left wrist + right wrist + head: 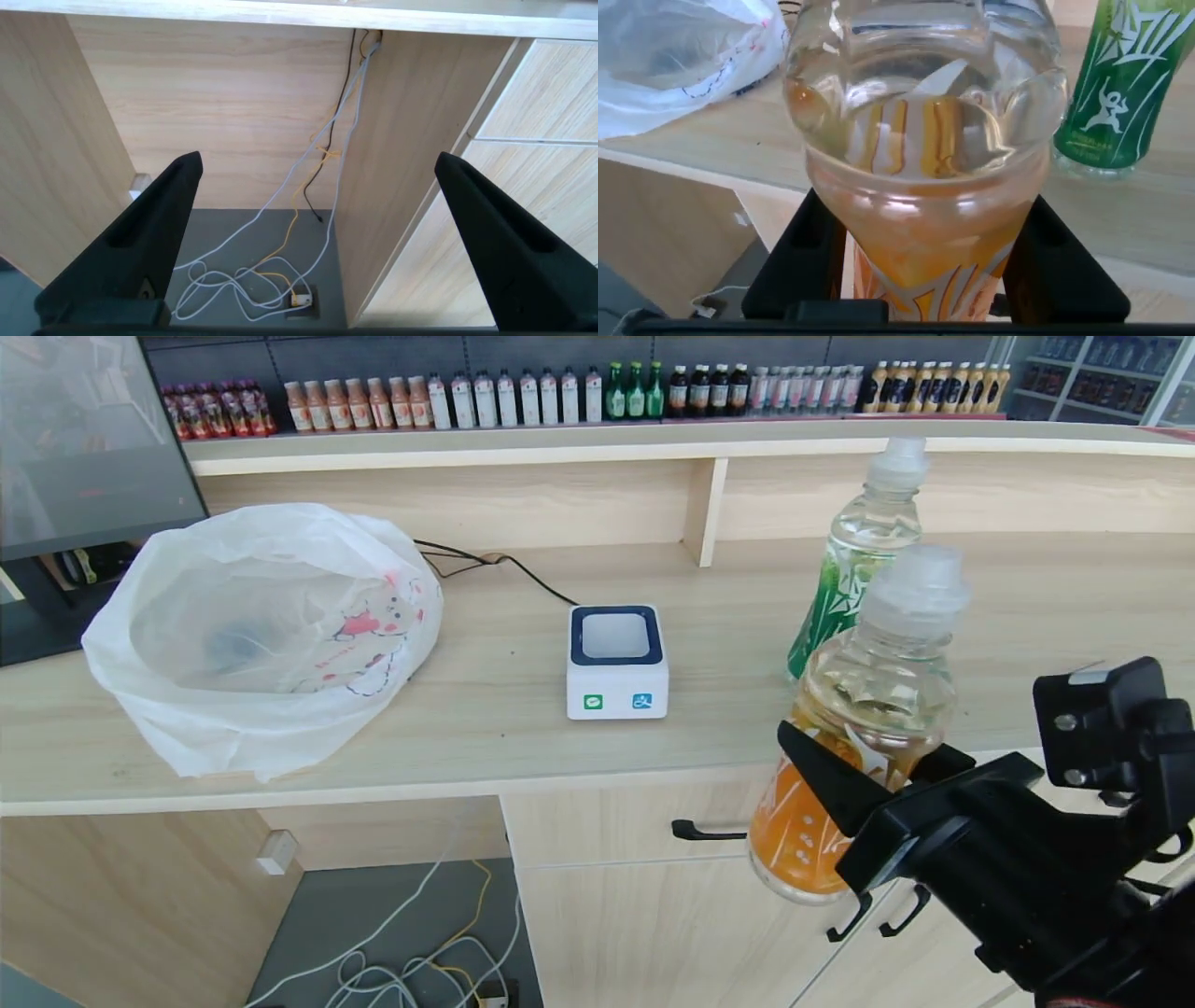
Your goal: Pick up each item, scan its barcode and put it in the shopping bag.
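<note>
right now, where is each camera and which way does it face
Head view: on the head, facing forward and down at the wooden counter, white plastic shopping bag and white box scanner; right gripper shut on the orange-labelled clear plastic bottle.
Left wrist view: above counter height, facing tangled floor cables past the open left gripper.
Right wrist view: behind the held bottle, facing over the counter; the gripper flanks it.
Shared by head and right wrist: that bottle, the green-labelled clear bottle, the bag.

Dark item (233, 642) inside shopping bag (187, 733) indistinct; green bottle (854, 569) base partly hidden.
</note>
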### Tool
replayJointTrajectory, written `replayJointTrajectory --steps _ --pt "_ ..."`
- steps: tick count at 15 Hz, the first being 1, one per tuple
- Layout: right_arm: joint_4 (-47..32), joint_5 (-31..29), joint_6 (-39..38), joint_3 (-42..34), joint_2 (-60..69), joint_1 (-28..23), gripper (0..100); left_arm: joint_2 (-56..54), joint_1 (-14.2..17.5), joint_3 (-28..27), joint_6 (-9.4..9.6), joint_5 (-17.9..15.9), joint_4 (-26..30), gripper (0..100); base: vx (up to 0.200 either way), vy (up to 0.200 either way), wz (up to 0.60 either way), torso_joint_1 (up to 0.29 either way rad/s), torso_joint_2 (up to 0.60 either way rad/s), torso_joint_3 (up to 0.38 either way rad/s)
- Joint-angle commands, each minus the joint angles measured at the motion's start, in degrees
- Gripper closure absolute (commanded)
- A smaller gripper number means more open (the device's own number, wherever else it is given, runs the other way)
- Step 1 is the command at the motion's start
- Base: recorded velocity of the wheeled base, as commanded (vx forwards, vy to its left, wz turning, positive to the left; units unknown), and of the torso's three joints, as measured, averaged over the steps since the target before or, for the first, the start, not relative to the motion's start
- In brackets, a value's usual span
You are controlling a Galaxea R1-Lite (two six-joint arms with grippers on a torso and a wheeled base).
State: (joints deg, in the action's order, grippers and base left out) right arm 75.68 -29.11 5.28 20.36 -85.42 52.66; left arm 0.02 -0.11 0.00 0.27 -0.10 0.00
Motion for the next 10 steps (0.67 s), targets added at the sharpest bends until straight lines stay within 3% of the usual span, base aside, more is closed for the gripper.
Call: replayJointTrajectory --steps 1,8,10 --pt "0.1 0.0 2.9 -0.3 -0.3 4.2 100 0.0 0.0 0.0 0.0 0.0 0.0 0 0.0 0.0 0.0 0.0 0.0 0.0" --pt "1.3 0.3 21.0 0.5 0.0 14.9 100 0.0 0.0 0.0 0.0 0.0 0.0 0 0.0 0.0 0.0 0.0 0.0 0.0" --pt "1.4 0.5 25.3 1.1 0.0 15.8 100 0.0 0.1 0.0 0.0 0.0 0.0 0 0.0 0.0 0.0 0.0 0.0 0.0"
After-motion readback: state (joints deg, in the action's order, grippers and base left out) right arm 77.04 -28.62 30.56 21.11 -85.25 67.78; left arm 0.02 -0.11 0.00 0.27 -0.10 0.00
